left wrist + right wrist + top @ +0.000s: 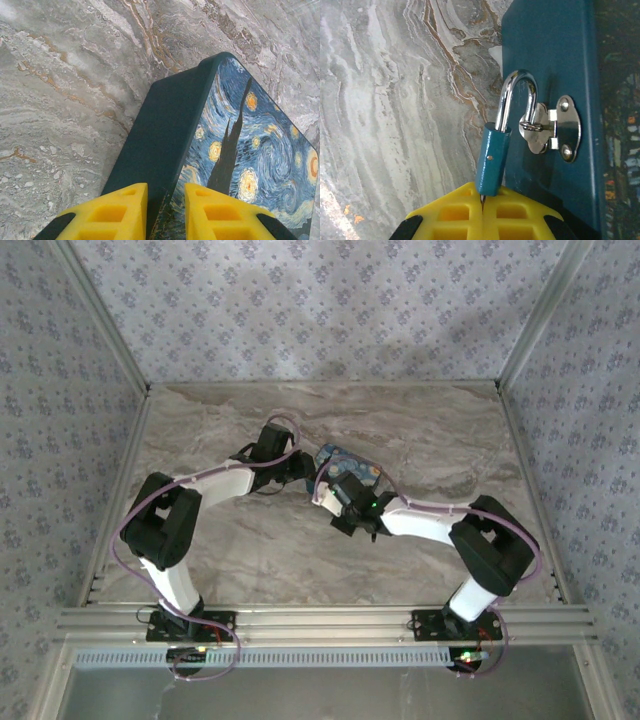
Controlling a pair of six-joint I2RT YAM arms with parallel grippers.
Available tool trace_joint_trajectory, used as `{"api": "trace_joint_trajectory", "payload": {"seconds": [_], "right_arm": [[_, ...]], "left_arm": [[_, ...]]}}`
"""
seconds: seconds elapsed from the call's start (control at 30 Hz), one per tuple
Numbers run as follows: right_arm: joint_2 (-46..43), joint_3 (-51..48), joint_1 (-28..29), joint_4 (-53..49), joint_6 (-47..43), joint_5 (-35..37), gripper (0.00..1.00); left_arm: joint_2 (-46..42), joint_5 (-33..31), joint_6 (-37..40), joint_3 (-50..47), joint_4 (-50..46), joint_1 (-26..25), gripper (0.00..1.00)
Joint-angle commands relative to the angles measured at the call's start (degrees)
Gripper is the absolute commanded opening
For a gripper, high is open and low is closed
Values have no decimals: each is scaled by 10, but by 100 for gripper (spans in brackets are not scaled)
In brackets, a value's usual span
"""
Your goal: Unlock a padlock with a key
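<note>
The padlock [492, 160] has a teal-blue body and a silver shackle [517, 92]. It hangs through the metal hasp [555, 127] on the side of the blue starry-print box [550, 50]. A thin metal key [483, 199] enters the bottom of the padlock's body, and my right gripper [483, 202] is shut on it. The shackle's right leg sits outside the body. My left gripper [166, 205] is partly open at the box [170, 135], one yellow finger on its dark side and the other on the printed top. From above, both grippers [305, 472] [335, 490] meet at the box [350, 460].
The box lies on a marble-patterned table [220, 420] near its middle. Patterned walls [320, 300] and metal frame posts close in the back and sides. A metal rail [320, 620] runs along the near edge by the arm bases.
</note>
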Motion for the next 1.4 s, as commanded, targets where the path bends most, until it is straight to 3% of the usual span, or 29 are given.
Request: {"api": "trace_joint_trajectory", "payload": {"seconds": [0.0, 0.5, 0.73, 1.17, 1.37], "right_arm": [[-2, 1, 13, 3, -4, 22, 0], [60, 65, 30, 44, -60, -6, 0], [36, 35, 28, 88, -60, 12, 0], [-34, -28, 49, 22, 1, 53, 0], [-31, -33, 51, 44, -22, 78, 0]], "left_arm": [[20, 8, -2, 2, -38, -6, 23], [26, 24, -16, -8, -20, -8, 23], [27, 22, -18, -10, -19, -7, 23], [33, 8, -15, -4, -28, -5, 23], [36, 10, -14, -1, -28, -5, 23]]}}
